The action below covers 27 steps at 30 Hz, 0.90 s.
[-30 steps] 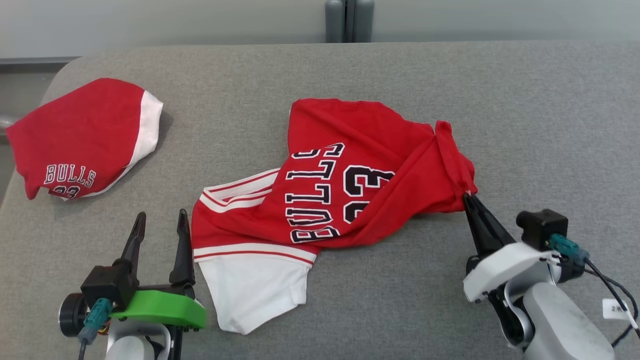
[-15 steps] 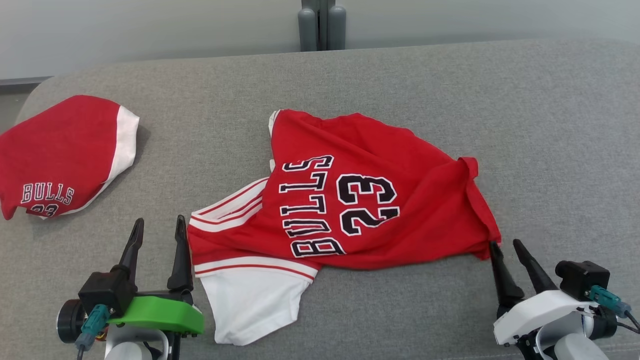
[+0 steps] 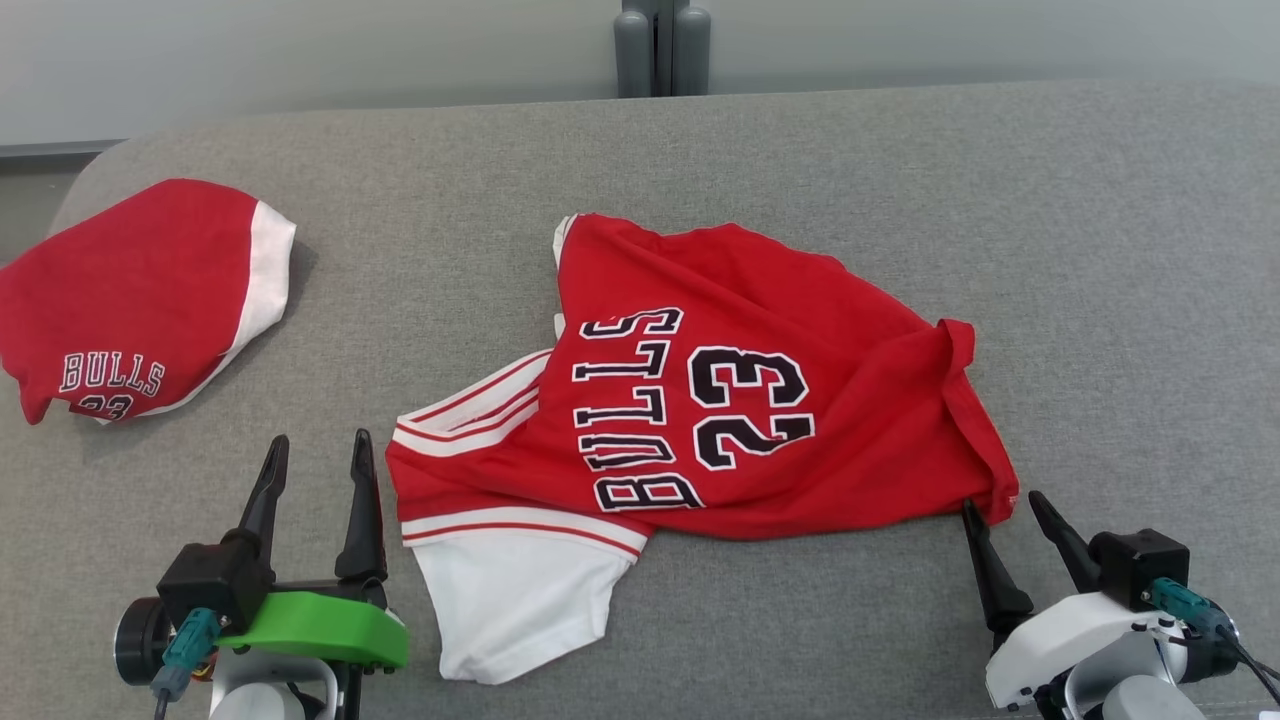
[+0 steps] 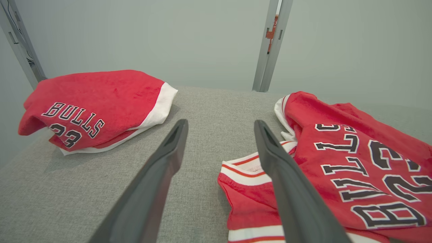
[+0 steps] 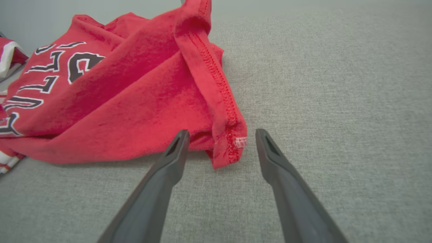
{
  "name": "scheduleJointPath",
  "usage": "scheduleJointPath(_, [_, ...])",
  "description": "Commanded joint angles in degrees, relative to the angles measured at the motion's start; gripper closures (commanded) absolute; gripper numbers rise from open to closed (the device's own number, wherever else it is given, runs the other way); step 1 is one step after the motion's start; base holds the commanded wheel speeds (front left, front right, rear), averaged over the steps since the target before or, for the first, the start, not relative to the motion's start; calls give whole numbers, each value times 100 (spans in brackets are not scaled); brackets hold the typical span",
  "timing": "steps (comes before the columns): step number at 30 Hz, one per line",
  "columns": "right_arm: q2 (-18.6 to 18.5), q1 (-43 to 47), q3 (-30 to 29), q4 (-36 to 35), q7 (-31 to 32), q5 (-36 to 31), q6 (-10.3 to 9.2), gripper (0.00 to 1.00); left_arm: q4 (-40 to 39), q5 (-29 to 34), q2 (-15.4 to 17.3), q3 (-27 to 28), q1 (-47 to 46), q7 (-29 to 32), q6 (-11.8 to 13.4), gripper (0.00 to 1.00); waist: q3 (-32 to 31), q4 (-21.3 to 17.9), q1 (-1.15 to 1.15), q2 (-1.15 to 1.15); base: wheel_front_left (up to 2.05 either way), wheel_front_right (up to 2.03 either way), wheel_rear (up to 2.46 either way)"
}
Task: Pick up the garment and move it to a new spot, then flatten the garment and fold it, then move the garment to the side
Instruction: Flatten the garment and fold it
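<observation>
Two tops share a grey table (image 3: 1100, 250) below a pale wall (image 3: 300, 50): the jersey (image 3: 740, 400) rumpled mid-table, a folded top (image 3: 140, 290) by the rounded left corner. Open cloth lies right. Left gripper (image 3: 320, 440) is spread and empty. Right gripper (image 3: 1001, 503) is spread, with the jersey's hem corner loose between its tips.

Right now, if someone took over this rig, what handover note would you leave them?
Left gripper: open, empty, beside the white-trimmed end of the jersey.
Right gripper: open, with the jersey's red hem corner at its fingertips, not gripped.
Jersey: lies mid-way across the grey surface, lettering up, rumpled and partly folded over itself.
A second red garment lies bundled at the far left.
Done: jersey set down, nothing holding it.
Left: flatten it, fold it, move it to the side.
</observation>
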Motion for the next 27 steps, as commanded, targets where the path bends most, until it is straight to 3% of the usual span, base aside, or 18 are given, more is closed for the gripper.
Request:
scheduleJointPath(1, [-33, -95, -1, 44, -17, -126, -9, 0, -9, -62, 7, 6, -26, -19, 32, 0, 21, 20, 0, 0, 0, 0, 0])
scheduleJointPath(4, [31, -125, -51, 112, -17, -319, -9, 0, -16, -67, 7, 6, -46, -19, 31, 0, 45, 39, 0, 0, 0, 0, 0])
scheduleJointPath(5, [42, -123, -79, 165, -17, -392, -9, 19, -18, -68, 7, 7, -51, -19, 33, 0, 53, 43, 0, 0, 0, 0, 0])
scheduleJointPath(8, [42, -185, -152, 325, -18, -578, -9, 100, -23, -67, 7, 12, -60, -19, 35, 0, 77, 45, 0, 0, 0, 0, 0])
scheduleJointPath(18, [159, -193, -310, 239, -18, -750, -9, 100, 22, 7, 7, 14, -33, -19, 18, 0, 33, -58, 0, 0, 0, 0, 0])
scheduleJointPath(23, [82, 66, 56, -350, -18, -370, -9, 100, 44, 13, 7, 6, 12, -19, 4, 0, -41, -171, 0, 0, 0, 0, 0])
scheduleJointPath(27, [-235, 368, 608, -875, -17, 174, -8, 100, 50, 19, 7, 20, 74, -19, -3, 0, -83, -260, 0, 0, 0, 0, 0])
